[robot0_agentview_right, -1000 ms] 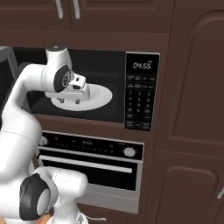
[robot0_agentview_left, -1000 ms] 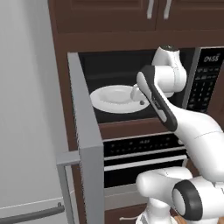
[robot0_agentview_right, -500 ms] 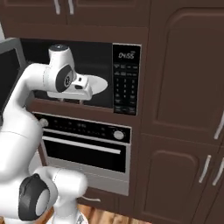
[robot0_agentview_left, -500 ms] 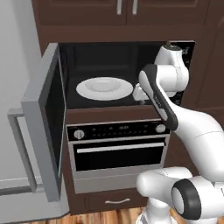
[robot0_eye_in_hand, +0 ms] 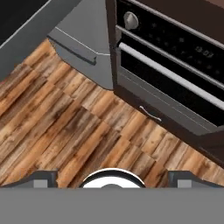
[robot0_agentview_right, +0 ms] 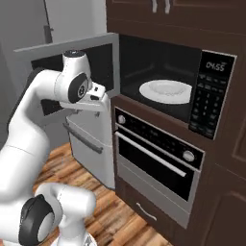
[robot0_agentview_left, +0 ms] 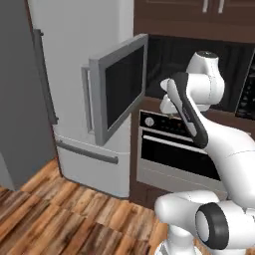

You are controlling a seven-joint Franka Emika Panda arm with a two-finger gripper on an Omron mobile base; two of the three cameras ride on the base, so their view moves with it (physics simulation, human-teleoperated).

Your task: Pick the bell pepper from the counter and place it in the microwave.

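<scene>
The microwave [robot0_agentview_right: 161, 67] is built into dark cabinets, with its grey door [robot0_agentview_right: 72, 60] swung wide to the left. A white round plate [robot0_agentview_right: 166, 90] lies in its black cavity, beside the keypad panel [robot0_agentview_right: 207, 98]. In the left base view the door [robot0_agentview_left: 119, 89] stands out in front of the cavity [robot0_agentview_left: 167, 55]. My gripper [robot0_agentview_right: 91, 108] hangs outside the microwave, in front of the open door, pointing down. In the hand view its fingertips [robot0_eye_in_hand: 43, 178] stand wide apart over the floor, open, with nothing between them. The bell pepper and the counter are out of view.
A knobbed oven [robot0_agentview_right: 158, 153] with a bar handle [robot0_eye_in_hand: 175, 74] sits under the microwave, with a drawer [robot0_eye_in_hand: 151, 113] below it. A grey fridge [robot0_agentview_left: 74, 74] stands left of the door. Wooden floor [robot0_eye_in_hand: 65, 131] spreads below the hand.
The base has driven, so both base views have shifted and the fridge and floor have come into the picture. My hand has come out of the microwave opening and now sits by the door.
</scene>
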